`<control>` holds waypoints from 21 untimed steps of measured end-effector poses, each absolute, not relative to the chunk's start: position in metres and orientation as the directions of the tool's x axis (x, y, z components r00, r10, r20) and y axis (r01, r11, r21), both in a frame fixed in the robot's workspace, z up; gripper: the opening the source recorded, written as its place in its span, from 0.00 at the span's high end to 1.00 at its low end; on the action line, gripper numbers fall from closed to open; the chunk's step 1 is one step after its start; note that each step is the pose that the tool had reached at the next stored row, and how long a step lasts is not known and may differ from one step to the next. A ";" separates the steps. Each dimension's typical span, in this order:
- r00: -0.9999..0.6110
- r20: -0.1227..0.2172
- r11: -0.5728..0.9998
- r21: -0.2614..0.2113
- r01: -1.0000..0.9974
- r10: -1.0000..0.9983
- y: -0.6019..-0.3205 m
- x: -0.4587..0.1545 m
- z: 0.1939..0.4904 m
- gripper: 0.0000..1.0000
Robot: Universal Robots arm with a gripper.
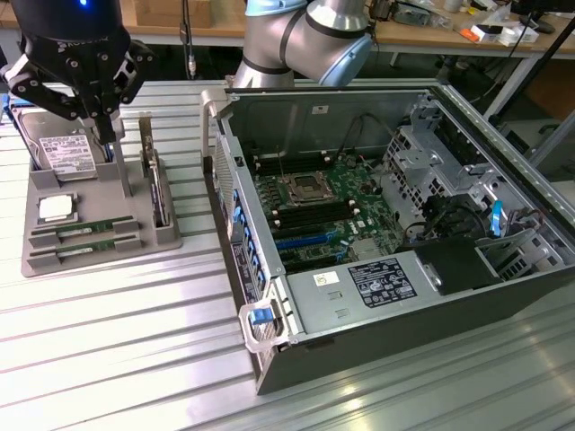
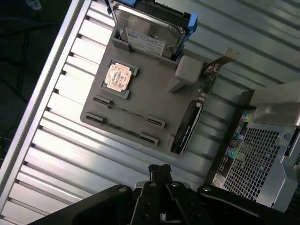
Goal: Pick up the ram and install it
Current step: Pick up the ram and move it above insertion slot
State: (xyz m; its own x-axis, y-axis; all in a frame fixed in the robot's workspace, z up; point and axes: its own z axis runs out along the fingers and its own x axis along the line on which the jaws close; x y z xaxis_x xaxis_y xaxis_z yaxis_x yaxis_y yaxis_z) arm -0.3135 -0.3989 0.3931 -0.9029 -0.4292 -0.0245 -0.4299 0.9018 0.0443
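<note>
Exterior view: a black claw point(image 1: 106, 130) hangs above a grey tray point(image 1: 99, 262) at the exterior view's left, on a slatted metal desk point(image 1: 135, 323). The ram point(image 1: 85, 231), a thin green stick, stands on its long edge in a slot near the tray's front edge, with a second like stick point(image 1: 87, 245) just beside it. Behind them sit a square silver CPU chip point(image 1: 56, 208) and a hard drive point(image 1: 67, 153) standing on edge. An open computer case point(image 1: 359, 346) lies to the exterior view's right, well apart from the claw, its motherboard point(image 1: 332, 211) exposed. Wrist view: the claw's fingertips point(image 2: 159, 171) are pressed together with nothing between them, well above the desk. The tray lies beyond them, both sticks seated in their slots.
</note>
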 end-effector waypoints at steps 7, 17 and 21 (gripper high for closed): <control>-0.791 -0.024 0.790 0.044 -0.611 -0.611 -0.399 -0.313 0.393 0.89; -0.472 -0.024 0.471 0.044 -0.881 -0.881 -0.399 -0.313 0.392 0.89; -0.320 -0.024 0.319 0.044 -0.947 -0.947 -0.399 -0.313 0.391 0.89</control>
State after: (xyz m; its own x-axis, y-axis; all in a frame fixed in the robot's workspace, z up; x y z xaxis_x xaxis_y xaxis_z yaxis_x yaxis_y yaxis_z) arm -0.3134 -0.3990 0.3913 -0.3199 -0.9471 -0.0244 -0.9468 0.3187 0.0442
